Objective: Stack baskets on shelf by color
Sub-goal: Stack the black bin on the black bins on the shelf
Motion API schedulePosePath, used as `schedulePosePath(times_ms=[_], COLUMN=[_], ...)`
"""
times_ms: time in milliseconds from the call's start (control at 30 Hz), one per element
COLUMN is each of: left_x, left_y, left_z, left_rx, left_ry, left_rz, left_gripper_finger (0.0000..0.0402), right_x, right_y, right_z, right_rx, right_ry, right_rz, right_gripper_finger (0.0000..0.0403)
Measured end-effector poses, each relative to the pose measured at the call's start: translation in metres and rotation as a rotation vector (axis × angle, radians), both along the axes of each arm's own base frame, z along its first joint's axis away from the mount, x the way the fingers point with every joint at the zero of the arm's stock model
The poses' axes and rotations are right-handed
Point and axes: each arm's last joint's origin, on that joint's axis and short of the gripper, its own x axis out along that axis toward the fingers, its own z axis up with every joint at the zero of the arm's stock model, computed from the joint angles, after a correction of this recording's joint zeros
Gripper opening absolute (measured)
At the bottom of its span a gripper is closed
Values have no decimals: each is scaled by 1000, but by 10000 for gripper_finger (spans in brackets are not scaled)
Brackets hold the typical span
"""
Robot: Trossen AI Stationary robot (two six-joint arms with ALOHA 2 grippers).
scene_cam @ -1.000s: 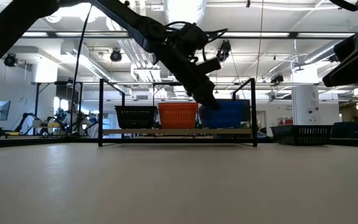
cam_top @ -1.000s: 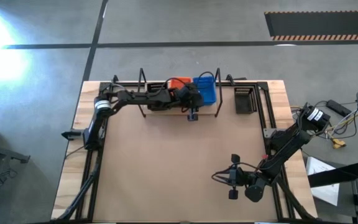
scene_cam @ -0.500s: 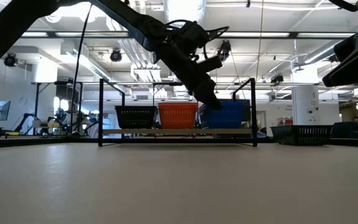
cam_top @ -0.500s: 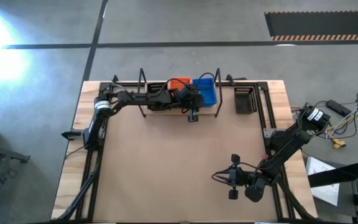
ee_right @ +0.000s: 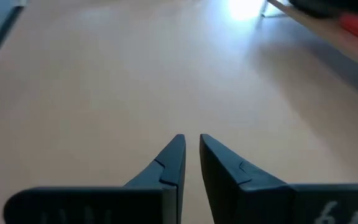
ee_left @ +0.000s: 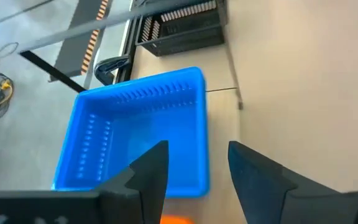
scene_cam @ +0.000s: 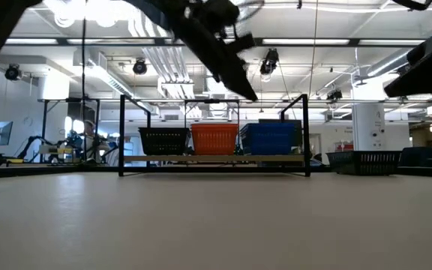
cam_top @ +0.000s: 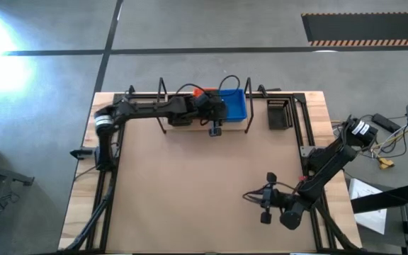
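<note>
The left gripper (ee_left: 194, 168) hangs above the shelf (scene_cam: 216, 159), over the near rim of the blue basket (ee_left: 138, 134), with its fingers (ee_left: 151, 171) spread and nothing between them: the basket is let go and rests on the plank at the right end, beside the orange basket (scene_cam: 214, 139) in the middle and the black basket (scene_cam: 163, 140) at the left. In the low view the arm's tip sits above the wire frame's top bar, clear of the baskets. One more black basket (cam_top: 279, 113) lies on the table (cam_top: 190, 184) just right of the shelf, outside the frame, so it looks like the next to fetch. To finish this step well, the left arm should lift straight away, fingers kept apart, so no fingertip hooks the blue rim or the upright loop of the frame, and swing sideways only once it is above the bar. The black basket belongs on the black one at the far end, so it should be carried level and set down squarely to nest. The right gripper (ee_right: 190, 158) waits low over the bare table at the near right, its fingers nearly together and holding nothing.
</note>
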Motion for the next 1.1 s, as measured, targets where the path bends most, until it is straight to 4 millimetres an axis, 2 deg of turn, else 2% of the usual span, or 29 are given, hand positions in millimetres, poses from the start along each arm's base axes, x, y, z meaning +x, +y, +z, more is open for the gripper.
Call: schedulePosePath(times_ms=[100,200,333,467,667,833,967,1100], left_x=[-19,-39,-61,-81,-102,-116,-124,-127], left_y=[-17,-43,-87,-131,-189,-223,-237,-244], left_z=[24,34,27,11,-22,-39,-45,-45], left_rx=[-73,-156,-211,-217,-213,-226,-238,-252], left_ry=[-5,3,6,-52,-189,-313,-374,-397], left_rz=[29,44,-13,-71,-179,-265,-300,-318], left_gripper_finger=[155,155,155,155,155,155,155,155], right_x=[-7,-14,-18,-14,-5,-8,-10,-7], right_y=[-12,-32,-70,-119,-193,-242,-266,-280], right_z=[17,43,78,98,98,92,83,70], right_rx=[19,35,-10,-38,-17,116,281,301], right_ry=[31,65,182,413,739,824,831,896], right_rz=[-81,-210,-342,-447,-370,-398,-387,-442], right_gripper_finger=[31,16,9,9,9,9,31,90])
